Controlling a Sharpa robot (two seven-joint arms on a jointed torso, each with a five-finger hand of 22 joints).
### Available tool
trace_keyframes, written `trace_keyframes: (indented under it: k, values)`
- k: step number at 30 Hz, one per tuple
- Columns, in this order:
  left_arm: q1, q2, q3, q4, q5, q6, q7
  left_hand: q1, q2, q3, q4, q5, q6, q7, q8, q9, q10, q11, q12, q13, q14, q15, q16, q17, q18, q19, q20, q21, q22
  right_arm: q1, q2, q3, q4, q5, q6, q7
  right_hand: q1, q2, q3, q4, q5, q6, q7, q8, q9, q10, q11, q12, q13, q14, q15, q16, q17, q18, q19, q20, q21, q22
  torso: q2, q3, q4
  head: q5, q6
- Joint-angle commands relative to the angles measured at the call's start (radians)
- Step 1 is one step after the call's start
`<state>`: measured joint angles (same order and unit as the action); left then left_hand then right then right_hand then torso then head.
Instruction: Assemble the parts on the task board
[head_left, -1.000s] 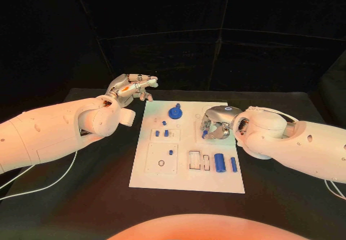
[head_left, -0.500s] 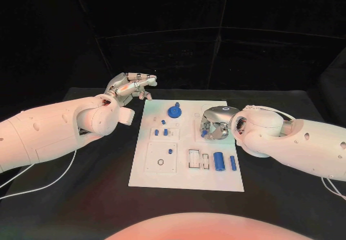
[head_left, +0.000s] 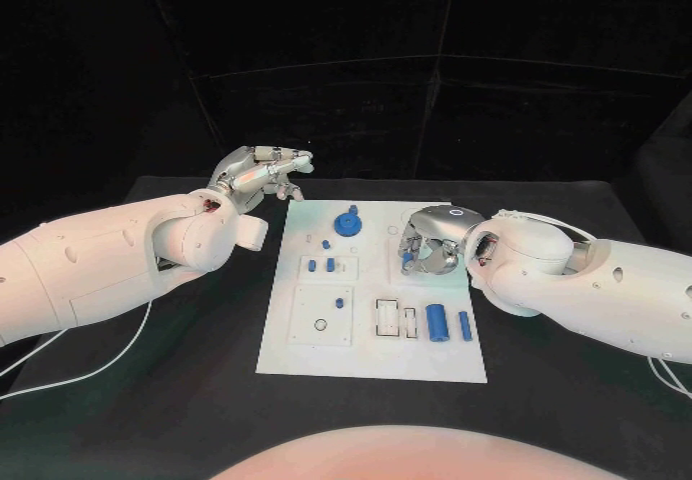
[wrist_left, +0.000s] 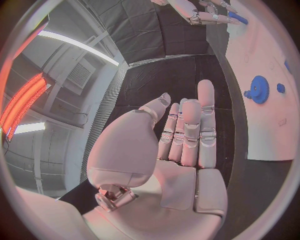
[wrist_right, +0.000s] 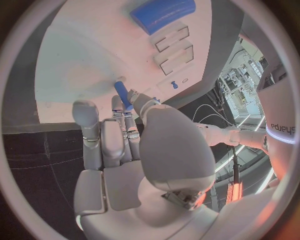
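Note:
The white task board (head_left: 372, 345) lies in the middle of the black table. On it are a blue gear (head_left: 351, 222), small blue pegs (head_left: 329, 265) and two blue cylinders (head_left: 437, 323). My right hand (head_left: 431, 246) hovers over the board's right side, pinching a small blue peg (wrist_right: 123, 95) between thumb and finger just above the white surface (wrist_right: 75, 65). My left hand (head_left: 261, 171) is raised beyond the board's far left corner, fingers stretched out (wrist_left: 187, 132) and holding nothing. From that wrist the gear (wrist_left: 258, 90) lies off to one side.
A black ring (head_left: 322, 327) and rectangular slots (head_left: 391, 318) sit in the board's near half. White cables (head_left: 87, 372) trail over the table by the left arm. Bare black table (head_left: 173, 420) surrounds the board.
My right hand has shifted slightly over the board, and has just closed on the peg. The left hand has stayed where it was.

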<state>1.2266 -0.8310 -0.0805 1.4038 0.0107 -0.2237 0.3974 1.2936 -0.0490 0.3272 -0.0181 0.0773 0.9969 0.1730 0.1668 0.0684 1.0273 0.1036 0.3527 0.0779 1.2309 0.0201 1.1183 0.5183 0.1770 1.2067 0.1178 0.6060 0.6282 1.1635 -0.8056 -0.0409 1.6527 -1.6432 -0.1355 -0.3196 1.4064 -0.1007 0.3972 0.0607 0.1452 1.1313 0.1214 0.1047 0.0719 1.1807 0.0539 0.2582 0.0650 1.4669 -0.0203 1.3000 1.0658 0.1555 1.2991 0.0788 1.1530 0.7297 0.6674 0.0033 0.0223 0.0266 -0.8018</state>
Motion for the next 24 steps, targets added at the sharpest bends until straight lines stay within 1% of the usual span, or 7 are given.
trace_keyframes:
  k: [1,3,6,11,15,19,24]
  values:
    - [0.001,-0.001,0.000,-0.001,0.001,0.014,0.002,0.013,0.001,0.001,-0.006,-0.001,-0.003,0.001,0.004,-0.001,-0.006,0.001,0.004,-0.001,-0.009,0.000,-0.004,-0.001,0.005,-0.002,0.002,-0.005,-0.001,0.003,-0.015,0.002,0.025,0.000,-0.077,-0.013,0.001,0.009,0.006,0.000,-0.007,0.008,0.002,0.007,0.002,0.008,0.000,-0.005,0.001,0.027,-0.008,0.005,0.001,-0.016,0.004,-0.001,0.005,0.001,-0.001,-0.0009,0.0011,-0.002,0.002]
    - [0.001,-0.002,0.000,-0.001,0.001,0.014,0.002,0.013,0.001,0.001,-0.006,-0.001,-0.003,0.001,0.004,-0.001,-0.006,0.001,0.004,-0.001,-0.009,0.000,-0.004,-0.001,0.005,-0.002,0.002,-0.005,-0.001,0.003,-0.027,0.003,0.048,0.009,-0.085,-0.012,0.001,0.009,0.006,0.000,-0.007,0.008,0.002,0.007,0.002,0.008,0.000,-0.005,0.001,0.027,-0.008,0.005,0.001,-0.016,0.004,-0.001,0.005,0.001,-0.001,-0.0012,0.0017,-0.002,0.003]
    - [0.001,-0.002,0.000,-0.002,0.001,0.015,0.001,0.013,0.001,0.001,-0.006,-0.001,-0.003,0.001,0.004,-0.001,-0.006,0.001,0.004,-0.001,-0.009,0.000,-0.004,-0.001,0.005,-0.002,0.002,-0.005,-0.001,0.003,-0.037,0.018,0.082,0.052,-0.098,-0.003,0.002,0.006,0.012,-0.002,-0.009,0.010,0.002,0.007,0.002,0.010,-0.001,-0.008,0.001,0.027,-0.009,0.005,0.002,-0.016,0.004,-0.002,0.007,0.003,0.000,-0.0009,0.0033,0.000,0.005]
    - [0.001,0.000,0.000,-0.003,0.001,0.015,0.001,0.013,0.001,0.001,-0.006,-0.001,-0.003,0.001,0.004,-0.001,-0.006,0.001,0.004,-0.001,-0.009,0.000,-0.004,-0.001,0.005,-0.002,0.002,-0.005,-0.001,0.003,-0.020,0.027,0.118,0.105,-0.120,0.025,0.002,0.006,0.017,-0.003,-0.007,0.011,0.002,0.007,0.002,0.012,-0.001,-0.010,0.001,0.028,-0.009,0.007,0.004,-0.016,0.005,-0.002,0.009,0.006,0.001,-0.0002,0.0029,0.009,0.005]
    - [0.001,0.003,0.000,-0.005,0.001,0.016,0.001,0.013,0.001,0.001,-0.006,-0.001,-0.003,0.001,0.004,-0.001,-0.006,0.001,0.004,-0.001,-0.009,0.000,-0.004,-0.001,0.005,-0.002,0.002,-0.005,-0.001,0.003,0.020,0.029,0.130,0.132,-0.129,0.050,0.002,0.005,0.023,-0.004,-0.002,0.012,0.003,0.006,0.001,0.013,-0.001,-0.013,0.001,0.028,-0.009,0.009,0.006,-0.017,0.005,-0.003,0.010,0.007,0.002,-0.0003,0.0052,0.021,0.000]
    - [0.001,0.006,0.000,-0.007,0.001,0.016,0.001,0.013,0.001,0.001,-0.006,-0.001,-0.003,0.001,0.004,-0.001,-0.006,0.001,0.004,-0.001,-0.009,0.000,-0.004,-0.001,0.005,-0.002,0.002,-0.005,-0.001,0.001,0.075,0.028,0.119,0.149,-0.125,0.077,0.002,0.005,0.027,-0.005,0.001,0.012,0.003,0.006,0.001,0.015,-0.001,-0.014,0.001,0.028,-0.009,0.010,0.007,-0.017,0.006,-0.003,0.011,0.008,0.002,-0.0004,0.0052,0.031,-0.002]
    - [0.001,0.011,0.000,-0.008,0.001,0.018,0.001,0.013,0.001,0.001,-0.006,-0.001,-0.003,0.001,0.004,-0.001,-0.006,0.001,0.004,-0.001,-0.009,0.000,-0.004,-0.001,0.005,-0.002,0.002,-0.005,-0.001,-0.020,0.143,0.023,0.096,0.135,-0.111,0.104,0.001,0.005,0.030,-0.006,0.004,0.011,0.004,0.005,0.001,0.014,0.000,-0.017,0.000,0.028,-0.009,0.009,0.005,-0.017,0.005,-0.003,0.011,0.007,0.002,-0.0015,0.0047,0.043,-0.005]
